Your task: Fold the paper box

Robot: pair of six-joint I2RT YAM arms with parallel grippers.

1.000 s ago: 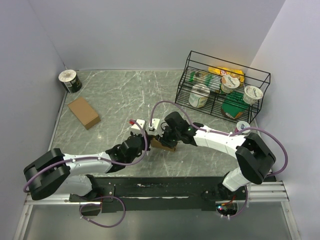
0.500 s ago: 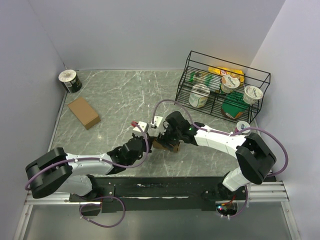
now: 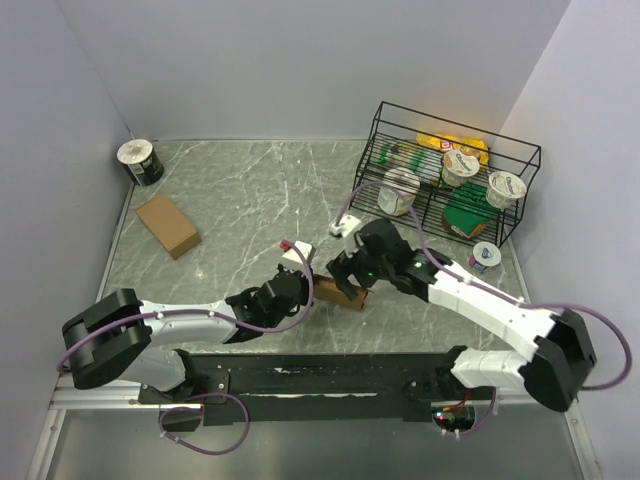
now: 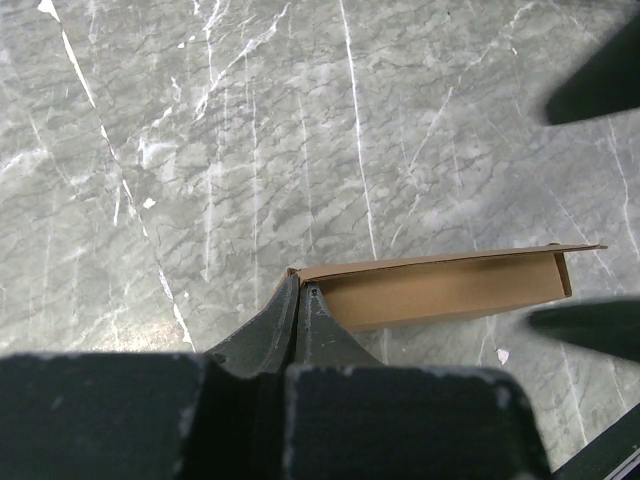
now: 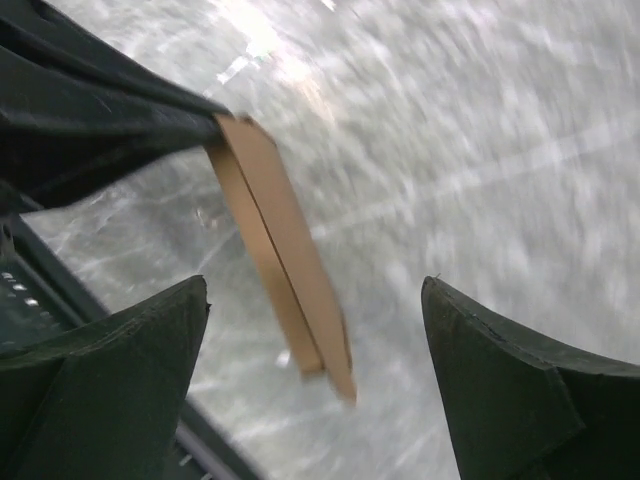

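The right gripper (image 5: 315, 295) has just sprung wide and let go of the paper box (image 4: 440, 290), which now sits between its spread fingers, touching neither, pinched at one end by the clamped left gripper (image 4: 299, 290) alone, probably so that the right can regrasp.

The right gripper (image 3: 347, 272) has released its hold: its jaws have spread wide and now stand clear on either side of the paper box (image 3: 343, 297). The right arm has swung toward the lower right of the top view. The left gripper (image 3: 300, 292) and the box have shifted slightly rightward in the frame.
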